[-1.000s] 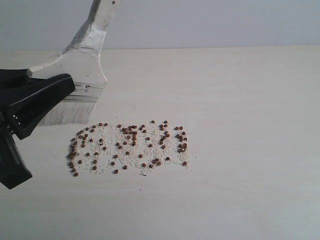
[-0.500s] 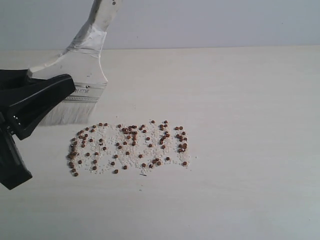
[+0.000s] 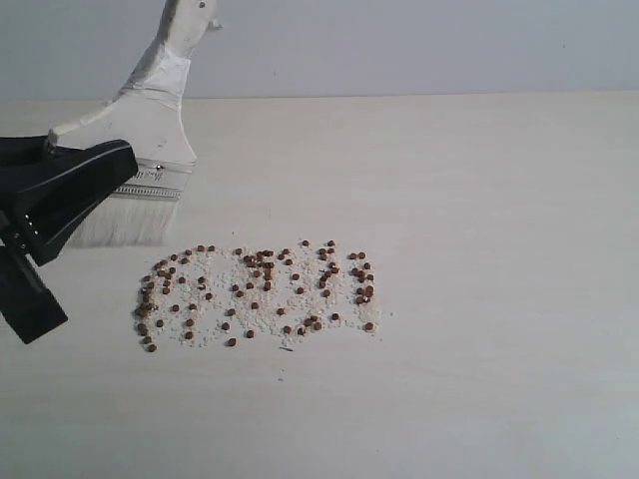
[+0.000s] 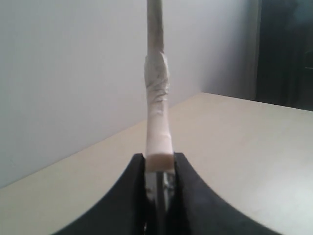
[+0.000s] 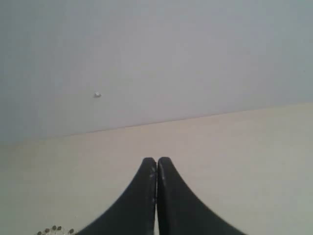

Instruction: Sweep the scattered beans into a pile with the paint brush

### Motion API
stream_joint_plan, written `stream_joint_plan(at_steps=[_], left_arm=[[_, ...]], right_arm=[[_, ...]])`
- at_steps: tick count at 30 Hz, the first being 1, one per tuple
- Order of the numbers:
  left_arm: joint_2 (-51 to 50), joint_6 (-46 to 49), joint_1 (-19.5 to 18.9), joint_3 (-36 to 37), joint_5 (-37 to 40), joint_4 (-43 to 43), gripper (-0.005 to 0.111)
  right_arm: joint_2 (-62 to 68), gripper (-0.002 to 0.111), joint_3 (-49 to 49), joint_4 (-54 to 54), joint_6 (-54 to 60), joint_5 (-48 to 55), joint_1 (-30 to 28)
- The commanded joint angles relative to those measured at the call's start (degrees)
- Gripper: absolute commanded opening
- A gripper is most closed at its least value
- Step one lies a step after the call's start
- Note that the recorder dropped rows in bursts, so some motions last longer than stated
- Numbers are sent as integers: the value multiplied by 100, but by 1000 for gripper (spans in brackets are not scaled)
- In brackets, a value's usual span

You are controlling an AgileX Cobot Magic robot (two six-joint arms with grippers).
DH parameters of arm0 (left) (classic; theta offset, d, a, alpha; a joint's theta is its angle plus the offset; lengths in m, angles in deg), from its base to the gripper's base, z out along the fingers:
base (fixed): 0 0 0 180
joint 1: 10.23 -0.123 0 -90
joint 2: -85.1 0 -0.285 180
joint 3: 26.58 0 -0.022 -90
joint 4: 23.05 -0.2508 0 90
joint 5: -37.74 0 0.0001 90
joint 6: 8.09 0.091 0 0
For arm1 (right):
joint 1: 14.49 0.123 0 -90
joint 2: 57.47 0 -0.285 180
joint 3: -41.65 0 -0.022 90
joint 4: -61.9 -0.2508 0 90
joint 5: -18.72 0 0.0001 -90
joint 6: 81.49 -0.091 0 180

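Reddish-brown beans [image 3: 258,293] lie scattered in a wide band mixed with whitish crumbs on the pale table [image 3: 479,200]; a few beans [image 5: 55,229] show in the right wrist view. The paint brush [image 3: 150,130] stands tilted at the left, its off-white bristles [image 3: 125,222] just behind the band's left end. My left gripper [image 3: 120,160] is shut on the brush near the silver ferrule; in the left wrist view the handle [image 4: 157,98] rises edge-on from between the fingers. My right gripper [image 5: 157,161] is shut and holds nothing. No dense pile shows.
A plain grey-white wall [image 3: 419,45] backs the table. Bare tabletop stretches to the right of the beans and in front of them.
The left gripper and brush have shifted left and slightly back from the bean band; the handle top has moved left. The beans lie as before.
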State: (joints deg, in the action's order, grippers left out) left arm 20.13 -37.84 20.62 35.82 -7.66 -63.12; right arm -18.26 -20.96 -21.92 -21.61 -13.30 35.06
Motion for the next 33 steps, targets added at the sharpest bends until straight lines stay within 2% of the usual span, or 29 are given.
stream_joint_plan(at_steps=[1, 5, 10, 14, 19, 23, 27, 30, 33], left_arm=[[49, -424, -23, -159, 74, 62, 0], [49, -501, -23, -207, 74, -129, 0], [49, -466, -23, -207, 74, -312, 0], [49, -324, -23, -207, 74, -335, 0], [49, -233, -23, -207, 63, -382, 0], [49, -198, -23, -207, 50, -400, 0], [49, -204, -23, -207, 20, -400, 0], [49, -204, -23, -207, 20, -410, 0], [49, -204, -23, -207, 20, -410, 0]], right_arm=[[269, 2, 257, 1747, -743, 764, -5], [993, 11, 856, 1950, -1111, 987, -5], [2043, 28, 1473, 2012, -1692, 987, -5], [2512, 28, 1748, 1994, -2321, 987, -5], [2661, 32, 1834, 1994, -1964, 818, -5], [2661, 42, 1834, 1994, -1273, 44, -5], [2720, 42, 1834, 1824, -1814, -111, -5], [2785, 44, 1834, 1947, -1853, -1224, -5], [2706, 43, 1834, 1746, -2188, -782, -5]])
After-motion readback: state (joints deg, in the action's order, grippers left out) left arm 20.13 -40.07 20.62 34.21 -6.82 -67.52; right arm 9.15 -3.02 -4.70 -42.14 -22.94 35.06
